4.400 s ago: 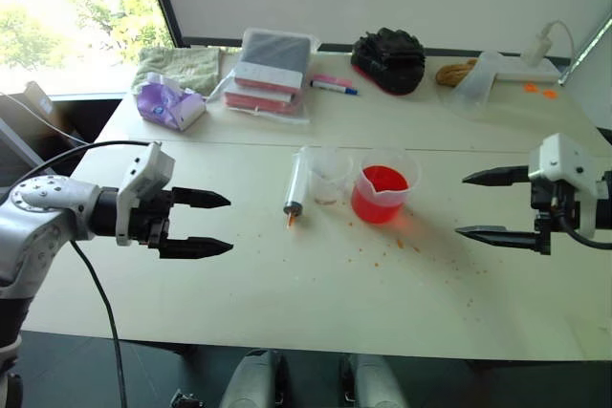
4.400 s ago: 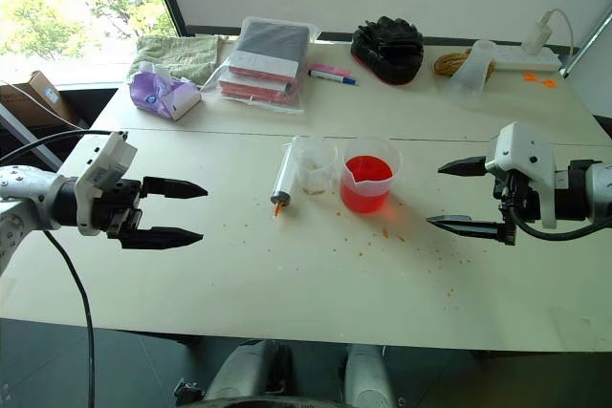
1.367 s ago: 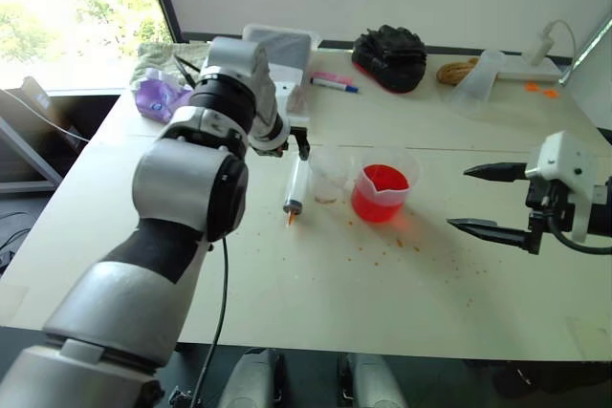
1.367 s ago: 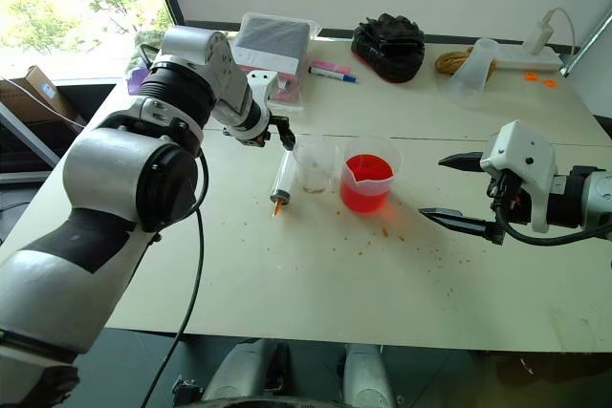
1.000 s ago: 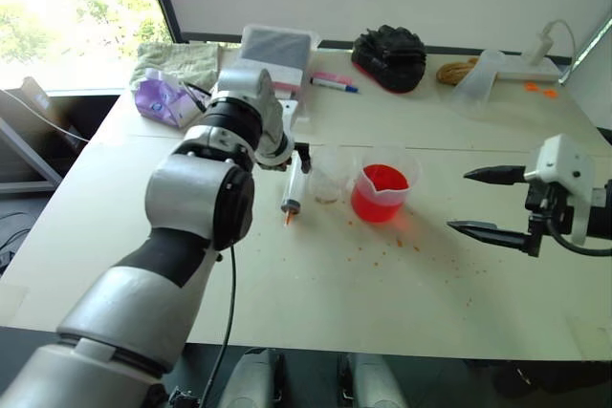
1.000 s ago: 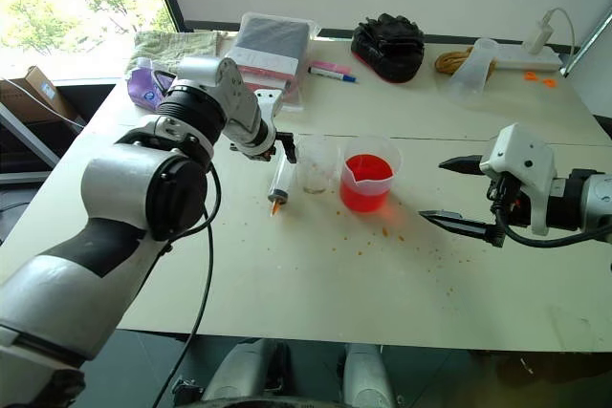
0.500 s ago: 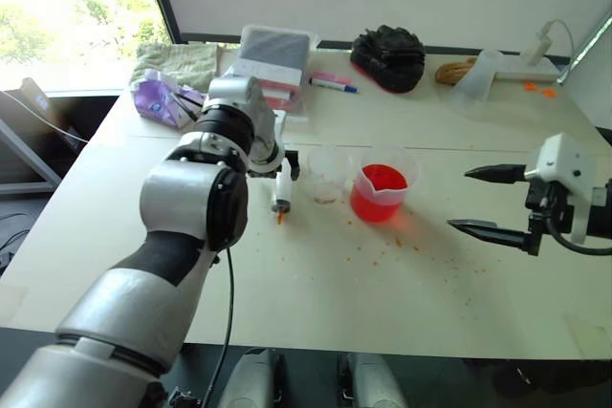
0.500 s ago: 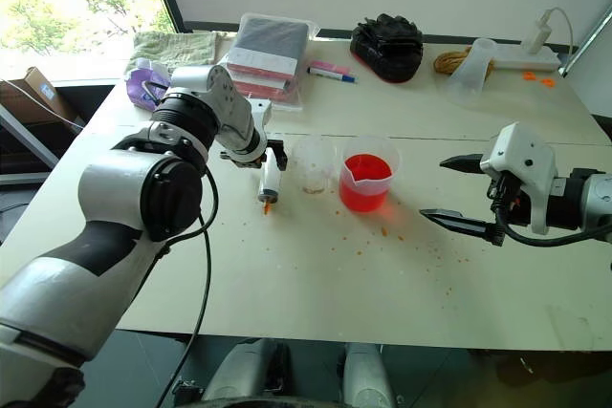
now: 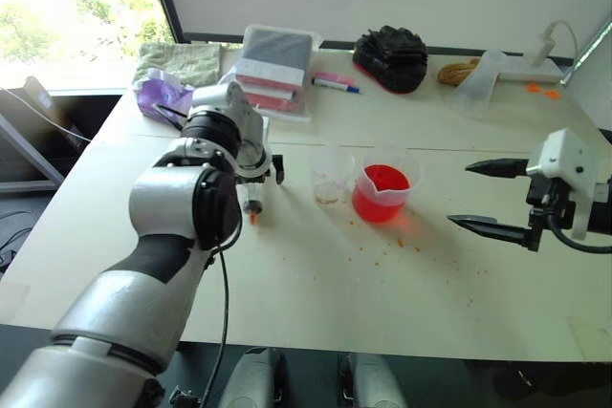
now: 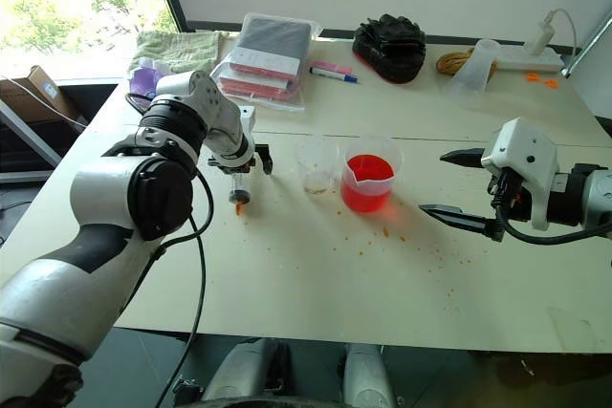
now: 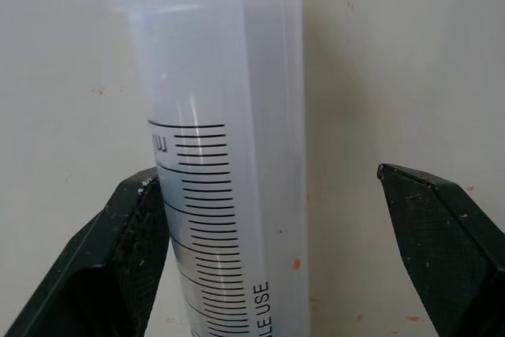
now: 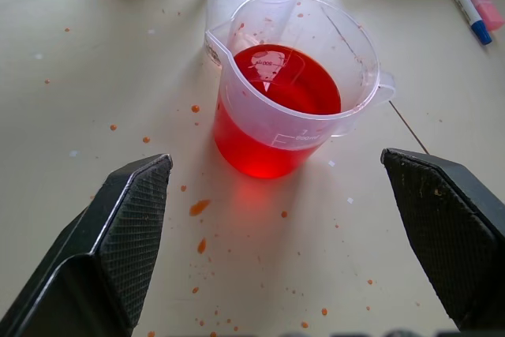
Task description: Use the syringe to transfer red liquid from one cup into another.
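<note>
No transfer is judged done: the syringe (image 11: 229,155) lies mid-desk between the part-closed left gripper (image 11: 272,250) fingers, not yet clamped, red liquid remains in the beaker (image 12: 296,92), the small cup (image 10: 316,164) beside it unfilled, the right gripper (image 10: 457,188) open.

The clear, graduated syringe (image 10: 243,184) lies on the counter (image 10: 316,274) with its orange tip toward the near edge, well left of the small empty cup (image 10: 315,164), which stands just beside the spouted beaker (image 12: 288,84) half full of red liquid (image 12: 276,100).
</note>
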Tool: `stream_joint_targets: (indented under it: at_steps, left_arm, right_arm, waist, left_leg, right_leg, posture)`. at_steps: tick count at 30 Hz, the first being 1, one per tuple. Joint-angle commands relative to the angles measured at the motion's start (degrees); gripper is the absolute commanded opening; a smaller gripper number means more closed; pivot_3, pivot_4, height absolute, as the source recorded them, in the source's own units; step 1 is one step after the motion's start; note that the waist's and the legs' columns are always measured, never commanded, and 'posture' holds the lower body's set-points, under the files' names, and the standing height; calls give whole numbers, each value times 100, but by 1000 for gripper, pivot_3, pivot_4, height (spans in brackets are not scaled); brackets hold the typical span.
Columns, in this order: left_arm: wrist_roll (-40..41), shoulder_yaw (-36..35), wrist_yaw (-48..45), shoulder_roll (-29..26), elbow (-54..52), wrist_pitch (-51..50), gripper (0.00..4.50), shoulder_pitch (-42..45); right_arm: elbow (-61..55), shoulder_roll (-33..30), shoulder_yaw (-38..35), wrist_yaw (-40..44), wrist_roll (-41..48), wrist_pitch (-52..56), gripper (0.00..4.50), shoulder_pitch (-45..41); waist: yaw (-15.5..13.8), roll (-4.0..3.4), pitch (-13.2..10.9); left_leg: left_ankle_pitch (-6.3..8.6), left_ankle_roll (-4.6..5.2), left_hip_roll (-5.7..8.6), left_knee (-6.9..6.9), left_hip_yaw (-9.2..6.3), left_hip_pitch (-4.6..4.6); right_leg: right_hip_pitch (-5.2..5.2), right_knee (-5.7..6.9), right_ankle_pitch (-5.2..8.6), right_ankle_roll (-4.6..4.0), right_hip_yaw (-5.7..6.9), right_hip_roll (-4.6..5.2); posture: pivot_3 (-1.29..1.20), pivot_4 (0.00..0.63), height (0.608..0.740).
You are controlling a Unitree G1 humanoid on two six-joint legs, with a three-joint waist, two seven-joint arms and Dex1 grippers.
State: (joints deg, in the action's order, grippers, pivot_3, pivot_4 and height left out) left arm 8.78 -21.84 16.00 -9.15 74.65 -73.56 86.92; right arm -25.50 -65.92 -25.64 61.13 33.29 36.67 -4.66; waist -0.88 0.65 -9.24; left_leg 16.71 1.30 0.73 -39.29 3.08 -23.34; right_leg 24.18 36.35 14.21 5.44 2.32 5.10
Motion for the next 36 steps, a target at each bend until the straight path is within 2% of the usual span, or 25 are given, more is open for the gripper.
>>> stream_joint_targets:
  at_steps: [1, 5, 6, 14, 16, 19, 22, 25, 27, 32, 36]
  left_arm:
    - [61, -89, 175, -34, -105, 113, 2919, -61]
    - [131, -190, 284, -50, -119, 115, 1599, -102]
    - [136, -199, 293, -51, -124, 112, 1476, -107]
    - [229, -222, 138, -342, -407, 133, 1460, 13]
    - [315, -99, -402, -516, -664, 191, 1460, 94]
    - [130, 674, -1504, -764, -1093, 118, 1460, 294]
    - [9, 1305, -2514, -976, -1744, 851, 1460, 330]
    - [232, 1165, -3148, -996, -2289, 2339, 1460, 270]
    - [337, 1234, -3853, -842, -2548, 3370, 1460, 286]
    - [960, 943, -4969, -144, -2235, 3988, 1460, 692]
    - [1262, 984, -5677, 638, -2592, 4866, 1460, 379]
  right_arm:
    - [-10, 7, -85, -36, -30, -101, 4500, -87]
    - [-28, 28, -81, -59, -54, -108, 4500, -81]
    - [-33, 30, -83, -64, -57, -108, 4500, -76]
    - [-116, 38, -171, -127, -25, -32, 4500, -4]
    - [-161, 53, -249, -150, -25, -1, 4500, 65]
    - [-263, 112, -395, -229, -21, 55, 4500, 206]
    - [-372, 205, -523, -347, -28, 97, 4500, 319]
    - [-467, 313, -610, -497, -26, 136, 4500, 381]
    - [-559, 400, -646, -612, -11, 177, 4500, 423]
    - [-775, 682, -628, -981, 80, 302, 4500, 411]
    - [-1015, 1016, -813, -1458, 385, 590, 4500, 298]
  waist:
    - [0, -3, 2]
    - [-2, -3, 2]
    - [-3, -3, 2]
    - [7, -1, 1]
    - [13, -1, 1]
    - [10, -2, 1]
    - [-6, -1, 1]
    - [-11, -2, 1]
    - [-26, -1, 1]
    - [-145, -3, 2]
    - [-133, -5, 3]
  left_leg:
    - [0, -1, 0, 0, 0, 1]
    - [-4, -7, 0, 0, 0, 3]
    - [-4, -7, 1, 0, 0, 3]
    - [-6, -10, 1, 0, 0, 4]
    - [-7, -13, 1, 0, -1, 4]
    - [-10, -18, 0, 2, -1, 4]
    - [-11, -19, 2, 2, 3, 3]
    - [-11, -20, 2, 1, 2, 2]
    - [-11, -20, 2, 1, 1, 0]
    - [-12, -16, 5, -1, 7, 0]
    - [-9, -6, 6, -1, 6, 1]
  right_leg:
    - [0, 1, 0, 0, 0, 0]
    - [-1, 5, 0, 0, 0, 0]
    - [-1, 5, 0, 0, 1, 0]
    - [-1, 7, 0, 0, 2, -1]
    - [0, 8, 0, 0, 2, -2]
    - [2, 9, 0, 0, 3, -5]
    - [2, 8, 0, 0, 3, -5]
    - [1, 4, 0, 0, 2, -3]
    - [0, 1, -1, -1, 2, -1]
    - [-3, -4, -1, -1, 3, -3]
    - [-6, -6, -1, -1, 0, -5]
  posture:
    - [0, 150, 740]
    - [0, 150, 740]
    - [0, 150, 740]
    - [0, 150, 740]
    - [0, 150, 740]
    - [0, 150, 740]
    - [0, 150, 740]
    - [0, 150, 740]
    - [0, 150, 740]
    - [0, 150, 740]
    - [0, 150, 740]
